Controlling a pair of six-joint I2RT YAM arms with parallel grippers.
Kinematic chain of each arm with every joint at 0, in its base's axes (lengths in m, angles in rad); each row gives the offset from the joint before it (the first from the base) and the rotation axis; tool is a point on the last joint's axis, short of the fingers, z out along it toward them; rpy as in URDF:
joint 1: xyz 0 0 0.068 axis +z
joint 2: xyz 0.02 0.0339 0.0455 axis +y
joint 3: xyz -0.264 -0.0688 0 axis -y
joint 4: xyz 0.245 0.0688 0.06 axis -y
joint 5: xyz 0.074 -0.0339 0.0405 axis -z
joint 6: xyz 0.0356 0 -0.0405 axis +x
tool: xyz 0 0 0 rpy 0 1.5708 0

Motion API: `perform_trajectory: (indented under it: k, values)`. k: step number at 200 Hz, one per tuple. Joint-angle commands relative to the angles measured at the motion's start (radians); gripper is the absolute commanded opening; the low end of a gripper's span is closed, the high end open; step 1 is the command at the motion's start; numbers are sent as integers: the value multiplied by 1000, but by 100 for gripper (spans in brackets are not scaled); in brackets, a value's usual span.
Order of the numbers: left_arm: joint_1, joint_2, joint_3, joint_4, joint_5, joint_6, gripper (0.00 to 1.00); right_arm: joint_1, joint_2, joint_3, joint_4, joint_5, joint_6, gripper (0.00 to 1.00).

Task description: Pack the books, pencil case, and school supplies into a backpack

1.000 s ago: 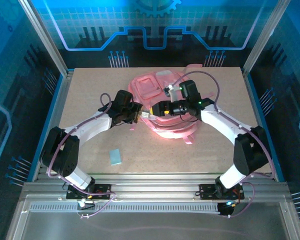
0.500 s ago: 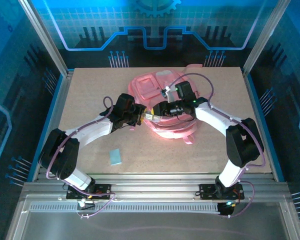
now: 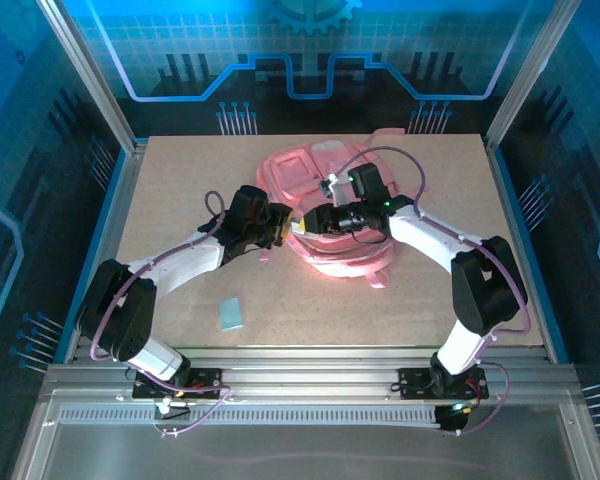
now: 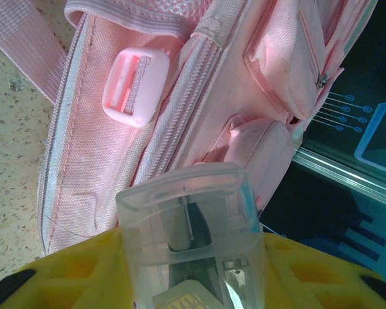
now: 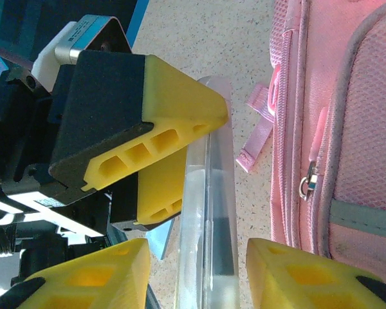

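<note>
Clamping a clear box [image 4: 186, 212] flat between the yellow fingers of the left gripper [image 4: 193, 264], something dark inside. Flanking the same box from the opposite end with the right gripper [image 5: 199, 257], jaws close on either side; hard to tell whether pressing on it or just clear. Meeting tip to tip beside the backpack [image 3: 330, 200], its pink fabric and a strap buckle [image 4: 134, 87] just beyond the left gripper's tips, the same fabric just beside the right gripper's. Lying well behind the left gripper, toward the arm bases, on the table [image 3: 180, 180]: a blue card [image 3: 230, 314].
</note>
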State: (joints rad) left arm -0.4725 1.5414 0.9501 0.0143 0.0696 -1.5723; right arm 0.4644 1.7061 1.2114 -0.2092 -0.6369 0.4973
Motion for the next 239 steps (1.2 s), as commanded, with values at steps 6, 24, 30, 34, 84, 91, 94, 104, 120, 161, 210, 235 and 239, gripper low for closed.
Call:
perform_trajectory:
  k: [6,24,30,34,84,91,94,104,120,161,210,235,239]
  values:
    - [-6,-35,7,40,-17,-11,45,12,12,22,-11,-4,-9,43]
    - [-6,-35,7,56,-19,2,51,12,13,22,-15,0,-12,33]
    - [-5,-35,9,59,-19,11,54,11,12,22,-15,-3,-13,29]
    - [-6,-35,11,59,-18,21,57,10,14,21,-15,-5,-14,27]
    - [-4,-39,75,-15,-4,259,94,-70,-25,-5,5,-44,16,22]
    - [-3,-40,95,-48,-7,338,96,-90,-43,-14,-2,-41,11,23]
    - [-3,-41,105,-69,-10,369,97,-99,-50,-17,-4,-39,11,22]
    - [-5,-39,136,-119,-17,474,97,-135,-78,-31,-21,-33,6,23]
    - [-11,-29,177,-182,-25,636,97,-206,-121,-55,-53,-14,10,22]
    - [-55,79,331,-319,24,1012,91,-416,-225,-162,-66,13,74,22]
    - [-212,316,675,-596,-136,1492,85,-628,-334,-274,-80,5,119,22]
    - [-285,432,804,-670,-219,1643,81,-689,-376,-300,-102,-24,117,22]
    - [-293,444,810,-669,-223,1656,81,-695,-384,-303,-109,-25,114,22]
